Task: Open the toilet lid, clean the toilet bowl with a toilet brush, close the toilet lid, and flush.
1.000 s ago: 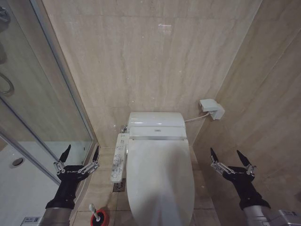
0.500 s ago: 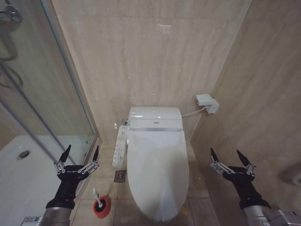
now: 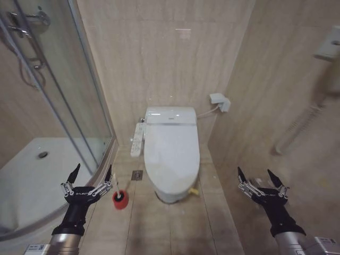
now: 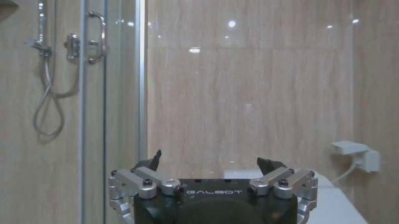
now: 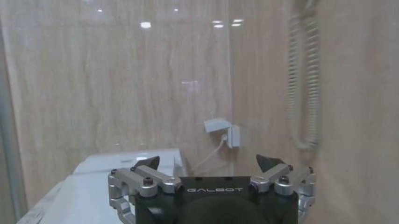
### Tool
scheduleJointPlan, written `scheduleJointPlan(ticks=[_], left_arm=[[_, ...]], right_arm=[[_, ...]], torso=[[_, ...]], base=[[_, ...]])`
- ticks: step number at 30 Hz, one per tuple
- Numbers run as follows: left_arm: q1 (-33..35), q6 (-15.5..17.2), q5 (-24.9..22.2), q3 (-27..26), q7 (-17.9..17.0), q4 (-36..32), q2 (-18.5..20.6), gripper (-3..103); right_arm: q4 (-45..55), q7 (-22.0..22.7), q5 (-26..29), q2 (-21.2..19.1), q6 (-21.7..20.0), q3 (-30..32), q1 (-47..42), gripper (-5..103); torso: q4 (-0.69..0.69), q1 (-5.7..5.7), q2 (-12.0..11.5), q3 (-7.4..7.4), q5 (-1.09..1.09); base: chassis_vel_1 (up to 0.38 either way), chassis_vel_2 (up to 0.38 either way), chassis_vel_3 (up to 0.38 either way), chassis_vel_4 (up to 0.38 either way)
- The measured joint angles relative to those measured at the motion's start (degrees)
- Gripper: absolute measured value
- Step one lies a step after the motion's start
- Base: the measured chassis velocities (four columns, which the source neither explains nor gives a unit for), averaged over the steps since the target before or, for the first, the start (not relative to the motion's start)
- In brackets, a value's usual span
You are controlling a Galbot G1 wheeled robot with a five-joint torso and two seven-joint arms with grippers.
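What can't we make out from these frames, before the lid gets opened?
- Toilet bowl interior: head view, covered by the shut toilet lid.
- Toilet brush bristle head: head view, sunk in its red holder.
- Button panel labels: head view, too small.
- Toilet's front: left wrist view, blocked by the left gripper.

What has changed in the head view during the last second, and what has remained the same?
The whole view has shifted: the camera moved back, so the toilet lid looks smaller and farther, with more floor showing. The things themselves did not move. The lid stays closed, the toilet brush stays in its red holder, and the left gripper and right gripper remain open, holding nothing.
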Motion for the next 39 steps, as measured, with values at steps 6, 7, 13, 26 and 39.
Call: scheduleJointPlan(ticks=[6, 7, 13, 26, 39], left_arm=[[0.0, 0.0, 0.0, 0.0, 0.0, 0.0, 0.0, 100], [0.0, 0.0, 0.0, 0.0, 0.0, 0.0, 0.0, 100], [0.0, 0.0, 0.0, 0.0, 0.0, 0.0, 0.0, 100], [0.0, 0.0, 0.0, 0.0, 0.0, 0.0, 0.0, 100], [0.0, 0.0, 0.0, 0.0, 0.0, 0.0, 0.0, 100]], right_arm=[[0.0, 0.0, 0.0, 0.0, 0.0, 0.0, 0.0, 100], [0.0, 0.0, 0.0, 0.0, 0.0, 0.0, 0.0, 100], [0.0, 0.0, 0.0, 0.0, 0.0, 0.0, 0.0, 100], [0.0, 0.0, 0.0, 0.0, 0.0, 0.0, 0.0, 100], [0.0, 0.0, 0.0, 0.0, 0.0, 0.0, 0.0, 100]], torso=[[0.0, -0.05, 0.0, -0.02, -0.05], [0.01, -0.05, 0.0, -0.03, -0.02], [-0.02, 0.01, 0.0, 0.01, 0.02], [-0.01, 0.01, 0.0, 0.0, 0.01], [0.0, 0.01, 0.0, 0.0, 0.01]], base=[[0.303, -0.281, -0.309, 0.292], [0.113, -0.09, -0.114, 0.125], [-0.015, -0.012, -0.029, 0.019], [-0.028, 0.027, 0.051, -0.028], [0.0, 0.0, 0.0, 0.0]])
